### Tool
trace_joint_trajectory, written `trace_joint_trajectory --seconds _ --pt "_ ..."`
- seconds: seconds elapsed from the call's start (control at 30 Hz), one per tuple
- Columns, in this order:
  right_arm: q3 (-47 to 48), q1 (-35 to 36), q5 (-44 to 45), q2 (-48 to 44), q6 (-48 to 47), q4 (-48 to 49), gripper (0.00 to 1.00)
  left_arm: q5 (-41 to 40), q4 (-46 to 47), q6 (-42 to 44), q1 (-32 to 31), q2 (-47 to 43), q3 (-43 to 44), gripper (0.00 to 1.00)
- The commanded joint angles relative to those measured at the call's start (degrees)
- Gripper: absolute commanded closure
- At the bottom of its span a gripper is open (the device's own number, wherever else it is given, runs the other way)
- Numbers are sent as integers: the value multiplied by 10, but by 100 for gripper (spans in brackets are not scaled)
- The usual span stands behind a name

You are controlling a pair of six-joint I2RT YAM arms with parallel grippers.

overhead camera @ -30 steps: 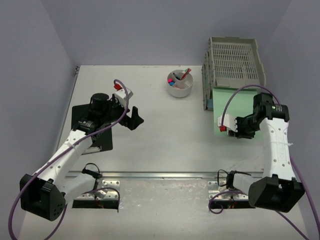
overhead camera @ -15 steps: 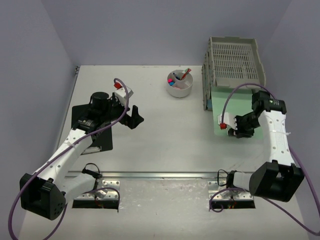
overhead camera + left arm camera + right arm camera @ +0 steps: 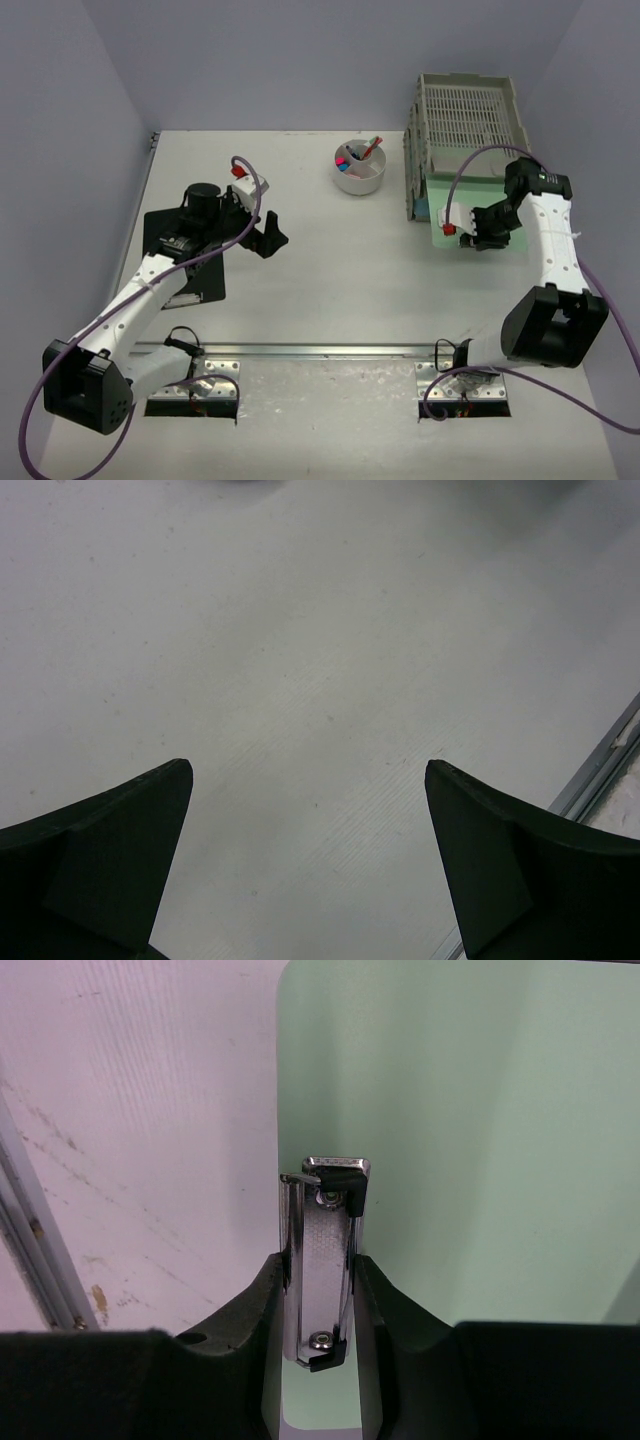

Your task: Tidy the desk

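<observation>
While hanging at 2 o'clock, right gripper [image 3: 318, 1265]: clamping chrome spring clip [image 3: 330, 1210] of pale green flat clipboard [image 3: 450, 1110].
Grey slotted stacked trays [image 3: 470, 110]: standing at 12 o'clock from that grip, clipboard seemingly pointing there.
Left gripper [image 3: 308, 770]: gaping empty at 9 o'clock.
White flat desk [image 3: 330, 290]: lying beneath both.

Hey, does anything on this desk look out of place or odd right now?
The green clipboard is held above the desk, jutting out from the grey trays rather than filed away. The right gripper is shut on its metal clip. Nothing looks spilled or broken.
</observation>
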Motion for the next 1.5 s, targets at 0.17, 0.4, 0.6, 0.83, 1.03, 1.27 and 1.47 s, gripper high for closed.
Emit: trace_joint_trajectory --seconds 0.17,0.4,0.6,0.83,1.03,1.27,1.47 --pt "63 -1 -6 58 -27 57 100 9 23 9 3 11 27 0" --pt "81 1 -7 95 -23 87 100 8 26 7 3 15 21 0" --pt "88 10 -10 124 -15 120 100 7 27 6 3 19 19 0" --pt "142 20 -11 174 6 123 100 4 26 9 3 23 20 0" --pt "179 28 -11 201 18 131 100 1 25 12 3 25 15 0" --pt "202 36 -8 222 28 148 100 2 29 13 3 30 13 0" --pt "187 39 -7 219 37 177 97 -1 28 15 3 29 11 0"
